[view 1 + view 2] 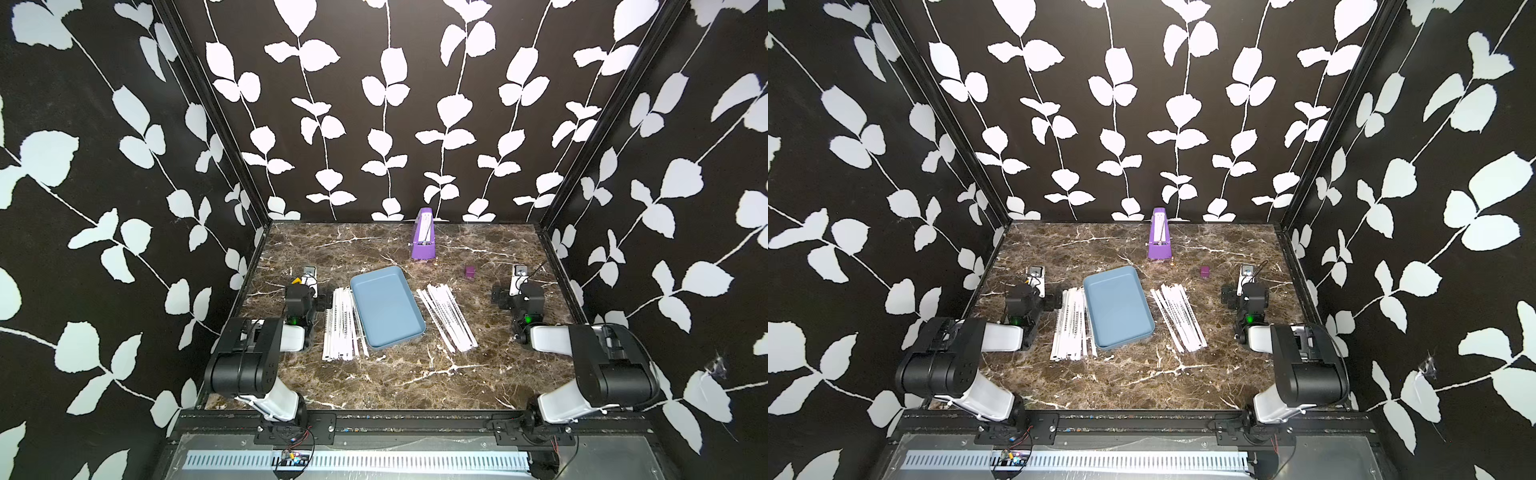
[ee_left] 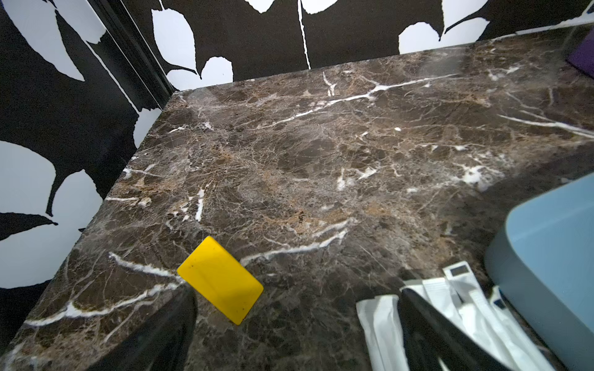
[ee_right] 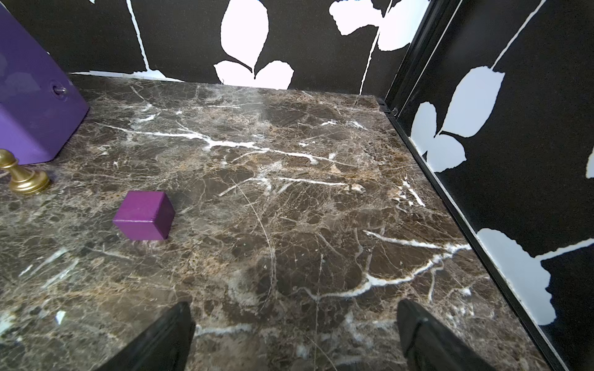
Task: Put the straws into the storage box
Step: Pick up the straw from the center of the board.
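Purple wedge (image 1: 423, 239), cube (image 1: 470, 272), yellow card (image 2: 220, 280) sit away from storage box (image 1: 386, 309).

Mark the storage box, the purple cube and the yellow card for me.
storage box (image 1: 386, 307): in a top view, on its bare blue floor.
purple cube (image 3: 141, 208): right wrist view, on its top face.
yellow card (image 2: 220, 279): left wrist view, middle of its flat face.

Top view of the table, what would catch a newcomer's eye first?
The light-blue storage box sits empty in the middle, with a pile of white straws close beside its left edge and a second fan of them lying apart on its right. Farther back stands a tall purple wedge.
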Available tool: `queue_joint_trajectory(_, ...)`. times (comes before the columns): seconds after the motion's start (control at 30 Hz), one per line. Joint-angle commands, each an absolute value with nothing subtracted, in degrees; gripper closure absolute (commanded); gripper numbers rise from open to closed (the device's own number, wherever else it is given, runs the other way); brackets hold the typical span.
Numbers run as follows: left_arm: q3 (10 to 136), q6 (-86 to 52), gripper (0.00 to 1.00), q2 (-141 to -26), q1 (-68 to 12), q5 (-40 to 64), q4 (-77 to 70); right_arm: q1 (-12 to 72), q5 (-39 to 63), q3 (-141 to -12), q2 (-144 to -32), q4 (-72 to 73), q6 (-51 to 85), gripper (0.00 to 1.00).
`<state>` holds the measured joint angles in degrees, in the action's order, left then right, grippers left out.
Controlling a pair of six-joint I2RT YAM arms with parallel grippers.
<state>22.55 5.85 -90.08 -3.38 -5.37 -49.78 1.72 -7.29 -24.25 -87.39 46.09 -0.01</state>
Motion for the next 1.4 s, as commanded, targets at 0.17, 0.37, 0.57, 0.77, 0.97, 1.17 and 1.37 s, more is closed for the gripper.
queue_joint_trajectory(0.17,23.6,6.3,0.01,-88.8,-3.2,-5.0,-49.5,1.5,-8.1,-22.9,-87.4,48.5,0.4,0.01)
queue_joint_trajectory(0.37,23.6,6.4,0.01,-88.8,-3.2,-5.1,-49.5,1.5,-8.1,-22.8,-87.4,48.6,0.4,0.01)
queue_joint_trajectory(0.57,23.6,6.3,0.01,-88.9,-3.2,-5.0,-49.5,1.5,-8.2,-22.8,-87.3,48.6,0.4,0.01)
queue_joint_trajectory(0.77,23.3,6.5,0.01,-88.7,-3.2,-4.9,-50.0,1.5,-7.7,-22.6,-87.1,49.0,0.3,0.01)
queue_joint_trajectory(0.97,25.0,10.0,0.01,-73.5,-10.5,-18.8,-35.4,11.6,-24.4,-32.0,-72.5,21.5,1.9,0.01)
queue_joint_trajectory(1.17,30.7,0.2,0.01,-54.8,-14.0,-28.2,-8.7,16.3,-23.9,-48.2,-64.4,-14.5,21.3,0.01)
queue_joint_trajectory(1.37,42.6,-13.8,0.01,-46.0,-13.9,-28.9,16.9,11.8,-3.0,-51.4,-61.0,-24.1,30.5,0.46)
